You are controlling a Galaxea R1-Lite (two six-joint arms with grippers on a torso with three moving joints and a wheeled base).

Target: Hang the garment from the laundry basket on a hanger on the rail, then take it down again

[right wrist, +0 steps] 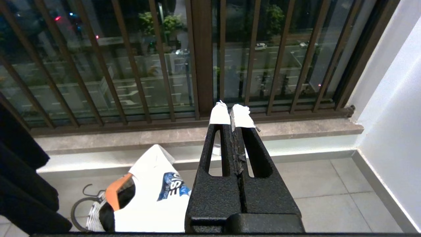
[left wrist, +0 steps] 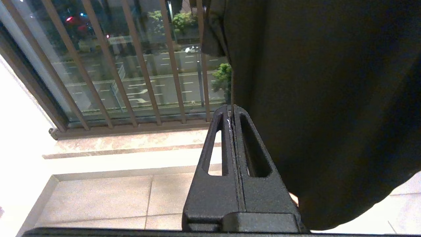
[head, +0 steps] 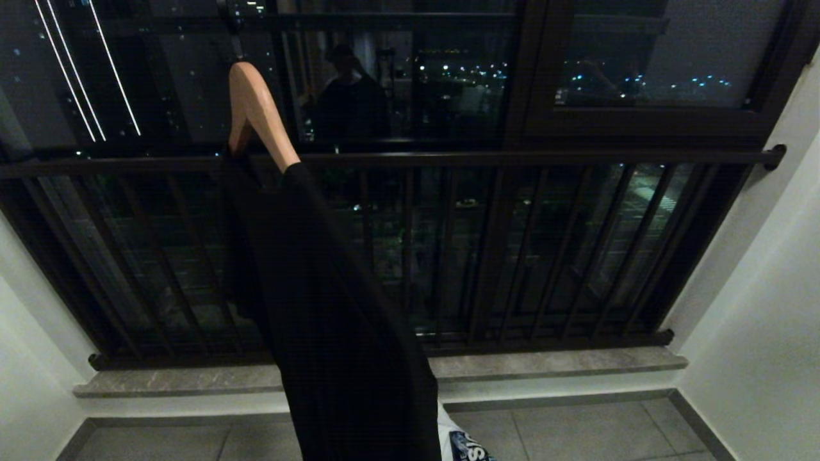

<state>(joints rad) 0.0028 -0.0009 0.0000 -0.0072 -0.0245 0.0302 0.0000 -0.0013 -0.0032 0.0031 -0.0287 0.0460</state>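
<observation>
Black pincers — left [left wrist: 232,110], right [right wrist: 233,110] — both closed, empty.

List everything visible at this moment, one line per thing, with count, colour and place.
black garment: one, black, hanging on the hanger before the window
hangers: two, one pale wood, at the black garment's top, one orange-brown, by the white garment
white garment: one, white with blue print, heaped on the basket on the floor
laundry basket: one, pale ribbed rim, black loop handle, mostly covered
window-guard bars: one row, dark brown, across the window
sill: one, grey stone, under the bars
floor: grey tiles
left hand: black, shut, beside the black garment
right hand: black, white-taped tips, shut, above the floor
</observation>
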